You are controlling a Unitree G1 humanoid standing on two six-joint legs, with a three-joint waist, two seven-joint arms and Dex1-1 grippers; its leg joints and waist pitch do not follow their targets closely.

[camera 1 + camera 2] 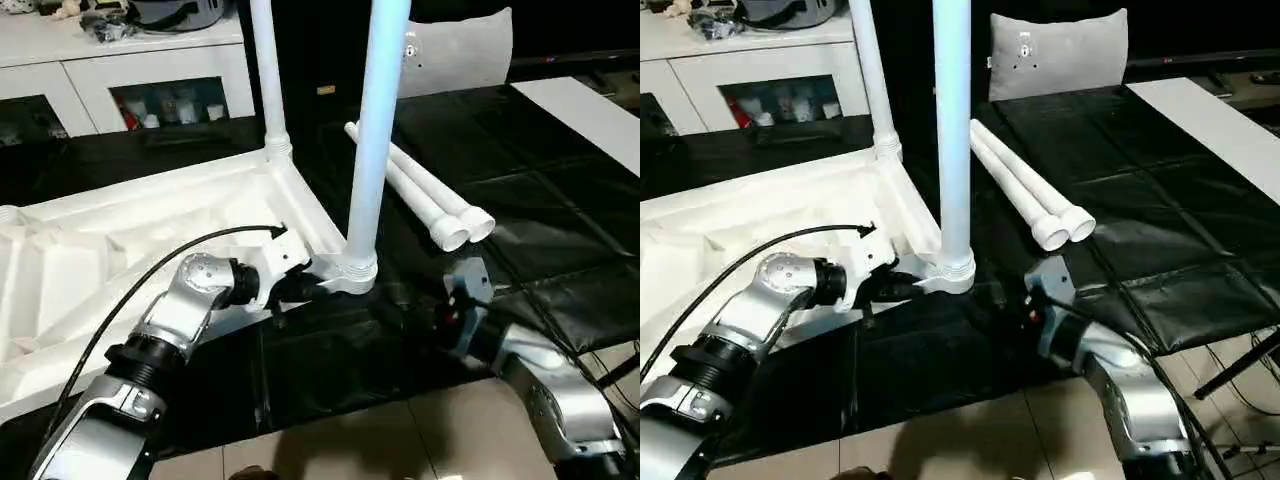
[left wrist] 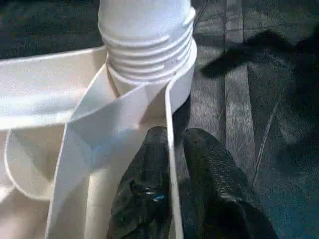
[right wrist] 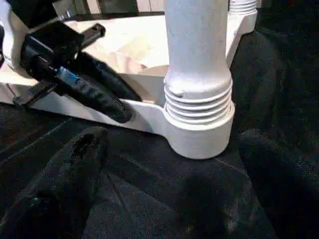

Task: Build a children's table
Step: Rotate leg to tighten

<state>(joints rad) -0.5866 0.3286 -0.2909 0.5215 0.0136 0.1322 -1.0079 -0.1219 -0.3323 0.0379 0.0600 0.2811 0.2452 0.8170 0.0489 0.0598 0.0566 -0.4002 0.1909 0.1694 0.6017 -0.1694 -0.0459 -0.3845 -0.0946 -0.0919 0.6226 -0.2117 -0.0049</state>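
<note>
White plastic: tabletop [image 1: 120,225] upside down on black mat [image 1: 520,210], 2 legs [image 1: 372,150] upright in corner sockets, 2 spare legs [image 1: 1025,190] lying beside.
Left wrist view: left gripper [image 2: 172,164] jaws straddle tabletop rim, pinching it.
Right wrist view: right gripper [image 3: 164,199] jaws spread, released, facing near socket [image 3: 199,134].
Cut off: leg tops.
Room: white cabinet [image 1: 130,80], grey cushion [image 1: 1060,50].

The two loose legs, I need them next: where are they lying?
The two loose legs lie side by side on the black mat, right of the upside-down tabletop and behind the standing leg, their wide ends toward the robot.
</note>
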